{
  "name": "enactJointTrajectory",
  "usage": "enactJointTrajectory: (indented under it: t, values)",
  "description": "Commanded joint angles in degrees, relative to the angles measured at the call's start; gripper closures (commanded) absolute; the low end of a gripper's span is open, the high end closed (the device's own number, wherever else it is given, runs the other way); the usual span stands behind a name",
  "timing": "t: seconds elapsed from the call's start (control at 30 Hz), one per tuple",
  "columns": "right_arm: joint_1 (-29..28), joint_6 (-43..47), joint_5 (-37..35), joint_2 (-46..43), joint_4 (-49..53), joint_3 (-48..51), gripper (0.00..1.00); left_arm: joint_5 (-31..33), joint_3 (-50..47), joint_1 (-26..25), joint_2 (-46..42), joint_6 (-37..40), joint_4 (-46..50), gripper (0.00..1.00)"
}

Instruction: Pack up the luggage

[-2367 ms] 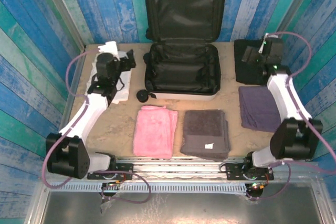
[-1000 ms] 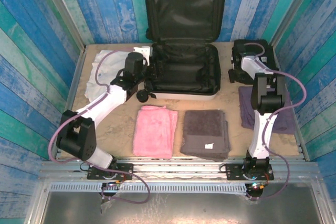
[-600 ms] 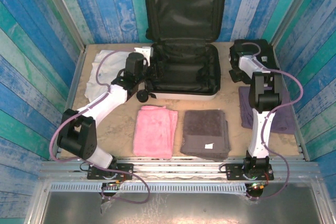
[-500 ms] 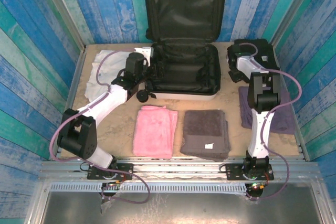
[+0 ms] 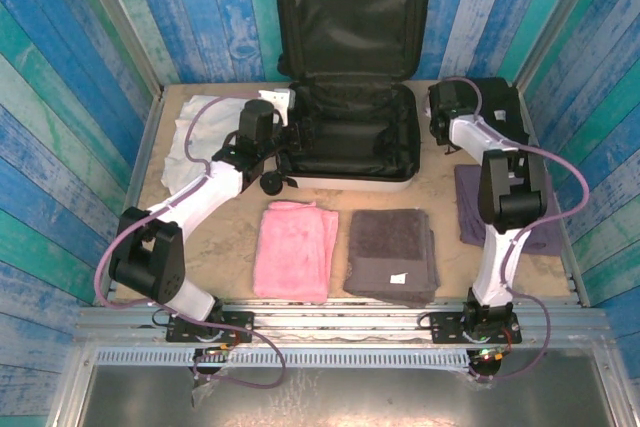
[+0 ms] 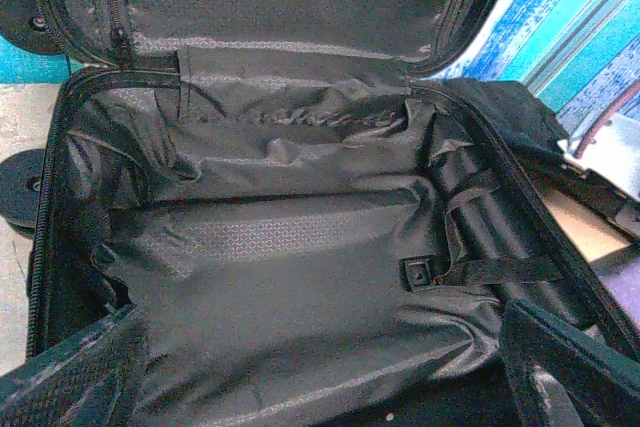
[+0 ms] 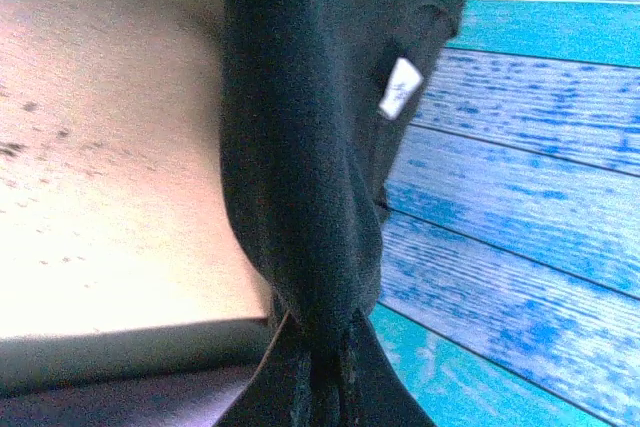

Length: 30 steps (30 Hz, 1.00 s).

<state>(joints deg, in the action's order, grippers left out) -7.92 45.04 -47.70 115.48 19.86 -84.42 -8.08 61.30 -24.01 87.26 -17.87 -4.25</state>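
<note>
Right gripper point(image 7: 318, 387) was clamped on the black garment point(image 7: 300, 147); left gripper point(image 6: 320, 387) gaped wide, empty.
The open suitcase point(image 5: 350, 27) stood upper centre of the top view, lid upright, left gripper at its left rim.

Right end effector point(image 7: 320, 362) seemingly closed

No writing can be read anywhere. A small white tag point(image 7: 402, 87) sits on the black garment point(image 7: 300, 147), upper middle of the right wrist view, and its face looks blank (any print is too small to tell). A pale label point(image 5: 398, 278) lies on the grey towel point(image 5: 391, 242), lower middle of the top view, and is equally illegible. The strap buckle point(image 6: 418, 272) inside the luggage point(image 6: 280, 247) carries no legible mark.
</note>
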Motion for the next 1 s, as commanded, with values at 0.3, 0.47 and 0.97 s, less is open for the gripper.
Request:
enactJointTrajectory:
  t: [0.3,0.47,0.97]
  values:
    - [-1.25,11.52,-1.05,-8.26,-6.37,3.98,1.00,-2.11,-0.57,-0.16,2.45,-0.46,-0.93,0.07]
    - [-2.51,13.51,-1.40,-11.10,-4.99,6.12,1.00,-2.94,-0.17,-0.17,3.25,-1.49,-1.26,0.07]
    - [-11.19,7.52,-5.29,-23.10,2.91,15.96,0.99,-3.92,0.58,-0.20,5.23,-2.35,-0.96,0.07]
